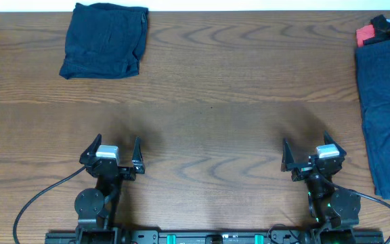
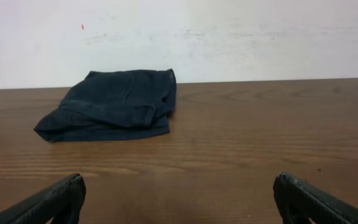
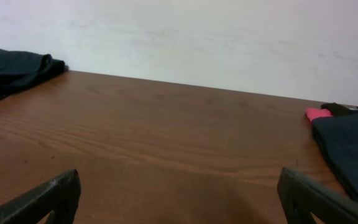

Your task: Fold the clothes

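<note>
At the right edge of the table (image 1: pixel 208 88) a dark blue garment (image 1: pixel 388 115) is lying spread out; the folded garment (image 1: pixel 105 41) is sitting far left. Both jaws are gaping empty; the right jaws should be pinching one near corner.

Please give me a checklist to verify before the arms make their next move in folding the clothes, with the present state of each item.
1. Left gripper holds nothing, jaws open: ok.
2. Right gripper holds nothing, jaws open: ok.
3. Folded cloth lies apart at the far left, out of the way: ok.
4. Middle of the table is bare wood for folding: ok.
5. Blue cloth lies fully on the table: cannot tell, it runs out of the overhead frame at the right.
6. Red piece and black piece lie free of the blue cloth: not ok.
</note>
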You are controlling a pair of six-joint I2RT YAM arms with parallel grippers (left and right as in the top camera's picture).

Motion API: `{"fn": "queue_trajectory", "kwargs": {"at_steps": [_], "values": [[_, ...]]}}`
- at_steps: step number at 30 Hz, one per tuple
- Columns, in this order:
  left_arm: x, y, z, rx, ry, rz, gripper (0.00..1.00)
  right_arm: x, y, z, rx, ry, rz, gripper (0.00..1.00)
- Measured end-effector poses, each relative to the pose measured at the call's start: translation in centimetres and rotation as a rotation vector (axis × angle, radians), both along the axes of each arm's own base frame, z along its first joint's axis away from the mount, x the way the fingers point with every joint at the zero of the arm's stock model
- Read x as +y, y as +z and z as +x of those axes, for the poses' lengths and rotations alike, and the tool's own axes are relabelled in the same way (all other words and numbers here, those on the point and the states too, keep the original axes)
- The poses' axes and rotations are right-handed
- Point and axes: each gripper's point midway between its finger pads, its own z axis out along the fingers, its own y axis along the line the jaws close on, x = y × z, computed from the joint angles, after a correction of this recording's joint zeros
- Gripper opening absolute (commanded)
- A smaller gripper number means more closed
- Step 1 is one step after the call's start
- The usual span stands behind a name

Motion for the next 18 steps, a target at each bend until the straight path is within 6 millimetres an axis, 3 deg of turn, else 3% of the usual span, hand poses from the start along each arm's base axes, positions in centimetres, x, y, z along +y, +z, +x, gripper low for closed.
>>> {"fn": "queue_trajectory", "kwargs": {"at_steps": [18], "values": [[0.00, 0.00, 0.00, 0.000, 0.000, 0.000, 0.98, 0.00, 0.00, 0.00, 0.000, 0.000, 0.000, 0.99]]}}
